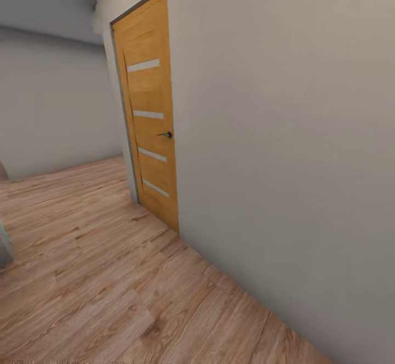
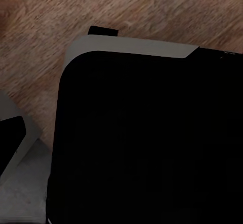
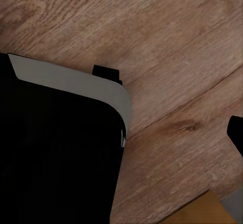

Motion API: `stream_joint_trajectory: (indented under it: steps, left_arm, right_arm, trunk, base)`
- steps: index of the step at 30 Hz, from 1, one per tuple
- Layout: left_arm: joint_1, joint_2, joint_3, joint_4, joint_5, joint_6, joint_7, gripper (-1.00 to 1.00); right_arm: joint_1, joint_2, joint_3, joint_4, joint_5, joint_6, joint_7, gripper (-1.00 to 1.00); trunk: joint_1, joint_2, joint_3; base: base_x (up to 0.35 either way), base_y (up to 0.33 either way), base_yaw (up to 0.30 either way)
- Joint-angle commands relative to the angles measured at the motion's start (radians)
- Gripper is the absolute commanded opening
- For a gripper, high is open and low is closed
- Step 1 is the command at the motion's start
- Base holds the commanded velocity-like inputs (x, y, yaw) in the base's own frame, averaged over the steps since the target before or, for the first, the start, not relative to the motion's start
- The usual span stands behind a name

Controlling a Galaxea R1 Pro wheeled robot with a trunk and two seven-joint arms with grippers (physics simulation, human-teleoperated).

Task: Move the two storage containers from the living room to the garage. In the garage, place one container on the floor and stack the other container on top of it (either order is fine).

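Wood plank flooring (image 1: 99, 276) covers the visible ground in the head view, which identifies the present location as a hallway-type passage and not the garage with its concrete floor. A pale grey wall (image 1: 285, 150) runs along the right side of that view. Set into it is a closed wooden door (image 1: 149, 112) with four frosted strips and a dark lever handle (image 1: 166, 134). The door matches the one described for the garage, so this is probably the access point to the destination room, seen from the outside.

Both wrist views look straight down. Each shows a black body with a pale grey rounded rim, in the left wrist view (image 2: 147, 143) and in the right wrist view (image 3: 55, 153), over the same plank flooring. This appears to be part of the robot's own base or trunk. The downward aim suggests that the arms hang folded close to the body, a sensible posture for driving.

Neither gripper's fingers can be made out, so how far either stands open, and whether either has hold of anything, cannot be told.

No red-orange storage container appears in these views; its location cannot be determined here. In all likelihood, the robot is in transit between rooms.
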Motion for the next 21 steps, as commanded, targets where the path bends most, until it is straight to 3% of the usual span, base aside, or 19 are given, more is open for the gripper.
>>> stream_joint_trajectory:
  steps: [1,8,21]
  left_arm:
    - [0.000,0.000,0.001,0.000,0.007,-0.002,0.001,1.00]
    - [0.000,-0.001,0.001,-0.001,0.007,-0.002,0.001,1.00]
    - [0.000,-0.003,0.001,-0.009,0.012,-0.002,0.001,1.00]
  right_arm:
    - [-0.001,0.002,0.007,0.003,-0.010,-0.005,-0.001,1.00]
    - [-0.001,0.017,-0.006,0.003,-0.018,-0.004,-0.037,1.00]
    - [-0.001,-0.004,0.002,0.003,-0.007,-0.013,-0.042,1.00]
  trunk:
    - [0.000,-0.001,-0.001]
    - [0.000,-0.001,-0.001]
    - [0.000,-0.001,0.005]
  base:
    - [0.004,0.000,0.293]
    - [0.001,0.000,0.298]
    - [0.000,0.000,0.284]
